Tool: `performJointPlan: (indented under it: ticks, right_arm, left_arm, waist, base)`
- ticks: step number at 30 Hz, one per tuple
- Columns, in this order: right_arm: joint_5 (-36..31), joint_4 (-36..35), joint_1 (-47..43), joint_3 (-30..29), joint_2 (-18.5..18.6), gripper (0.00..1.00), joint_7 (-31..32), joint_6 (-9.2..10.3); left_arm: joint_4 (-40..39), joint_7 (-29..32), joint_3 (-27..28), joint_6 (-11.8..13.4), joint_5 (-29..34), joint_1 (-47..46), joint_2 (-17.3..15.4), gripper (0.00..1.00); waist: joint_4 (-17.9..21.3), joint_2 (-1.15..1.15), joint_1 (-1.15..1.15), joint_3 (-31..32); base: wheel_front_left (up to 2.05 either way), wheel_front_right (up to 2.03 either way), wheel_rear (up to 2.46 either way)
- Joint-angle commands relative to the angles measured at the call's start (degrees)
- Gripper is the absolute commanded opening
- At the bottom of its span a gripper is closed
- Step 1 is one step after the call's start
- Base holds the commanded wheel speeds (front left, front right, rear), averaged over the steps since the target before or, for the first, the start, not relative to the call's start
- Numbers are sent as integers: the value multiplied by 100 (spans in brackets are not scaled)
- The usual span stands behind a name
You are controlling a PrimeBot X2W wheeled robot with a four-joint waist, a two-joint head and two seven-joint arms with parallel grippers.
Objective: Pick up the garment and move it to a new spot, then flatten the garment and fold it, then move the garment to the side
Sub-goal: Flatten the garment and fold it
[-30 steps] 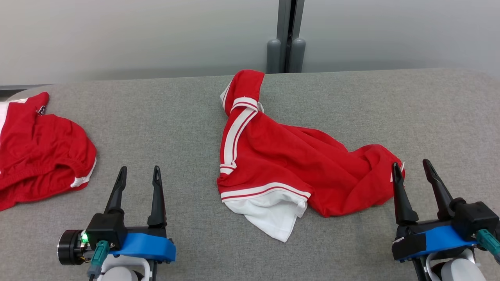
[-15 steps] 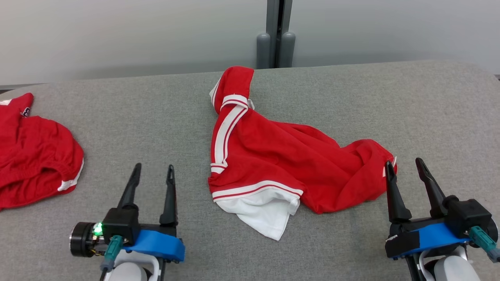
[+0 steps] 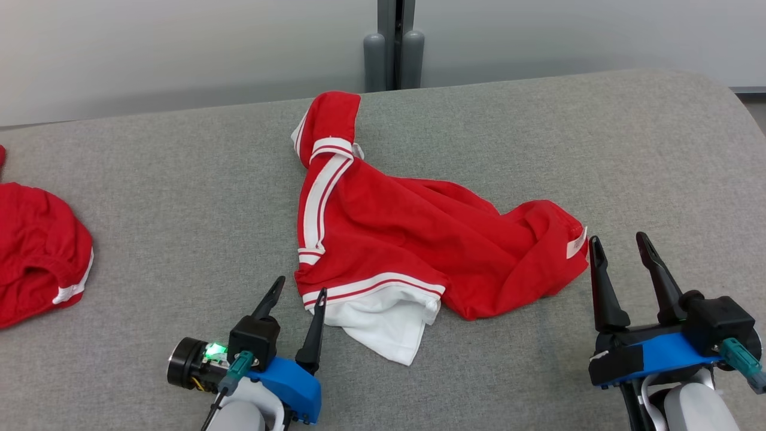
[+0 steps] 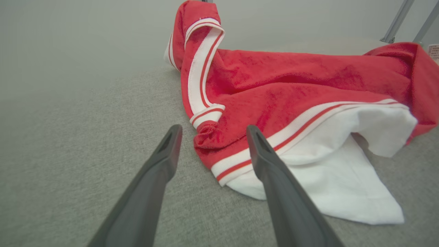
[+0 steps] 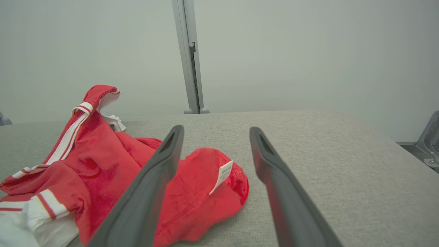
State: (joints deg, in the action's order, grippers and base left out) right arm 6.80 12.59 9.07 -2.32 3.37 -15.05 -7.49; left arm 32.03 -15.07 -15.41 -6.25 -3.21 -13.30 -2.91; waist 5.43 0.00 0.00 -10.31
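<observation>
Two hands spread wide, empty: left hand point(image 3: 302, 285) has advanced to crumpled red white-striped fabric garment point(image 3: 407, 239) hem (pickup imminent); right hand point(image 3: 617, 237) beside labelled edge.

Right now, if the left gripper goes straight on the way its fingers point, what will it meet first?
Probably the red garment: its striped corner lies ahead of the open left gripper, in line with the fingers. Height over the cloth is unclear.

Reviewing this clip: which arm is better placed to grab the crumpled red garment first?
Left, probably. The open left gripper points at the garment's striped hem corner, one fingertip over the cloth. The open right gripper sits beside the edge with the label, fingertips just off it.
</observation>
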Motion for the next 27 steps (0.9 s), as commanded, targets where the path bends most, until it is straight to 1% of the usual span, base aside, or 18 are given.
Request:
performJointPlan:
  ticks: [1, 5, 11, 14, 15, 16, 17, 18, 19, 23, 27]
  right_arm:
    - [64, 7, 56, -9, -13, 100, -19, -1]
    - [71, 13, 103, 3, -19, 100, -19, -1]
    - [82, 10, 123, 8, -27, 100, -19, -1]
    - [73, 8, 101, 14, -30, 100, -19, -1]
    - [66, 4, 89, 14, -31, 100, -19, -1]
    - [62, 3, 75, 14, -32, 100, -19, -1]
    - [64, 4, 59, 3, -33, 100, -19, -1]
    - [73, 1, 43, 4, -34, 100, -19, -1]
    - [87, 4, 23, 12, -36, 100, -19, -1]
    - [119, 32, -37, 32, -36, 100, -19, -1]
    - [124, 64, -156, 7, -33, 100, -19, -1]
  left_arm:
    - [148, 4, -69, -31, -24, -143, 0, 100]
    - [594, 128, -215, -57, -91, -338, 0, 100]
    - [1153, 439, -348, -5, -121, -524, 2, 100]
    - [1267, 501, -429, -15, -178, -555, 1, 100]
    - [1295, 492, -475, -22, -207, -573, 2, 98]
    - [1317, 477, -520, -28, -226, -598, 4, 55]
    - [1313, 419, -559, -35, -272, -629, 6, 38]
    - [1309, 385, -591, -38, -303, -655, 5, 6]
    - [1307, 341, -634, -31, -330, -681, 1, 0]
    - [1221, 192, -730, 25, -462, -719, 0, 0]
    - [1016, 79, -758, 99, -569, -633, 0, 0]
  waist:
    - [22, 0, 0, -18]
    - [99, 0, 0, -80]
    - [193, 0, 0, -121]
    - [215, 0, 0, -109]
    - [220, 0, 0, -97]
    - [220, 0, 0, -85]
    - [212, 0, 0, -63]
    - [199, 0, 0, -44]
    - [177, 0, 0, -14]
    - [47, 0, 0, 112]
    - [-183, 0, 0, 263]
  base:
    - [0, 0, 0]
    - [0, 0, 0]
    - [0, 0, 0]
    - [0, 0, 0]
    - [0, 0, 0]
    - [0, 0, 0]
    - [0, 0, 0]
    - [0, 0, 0]
    - [0, 0, 0]
    - [0, 0, 0]
    - [0, 0, 0]
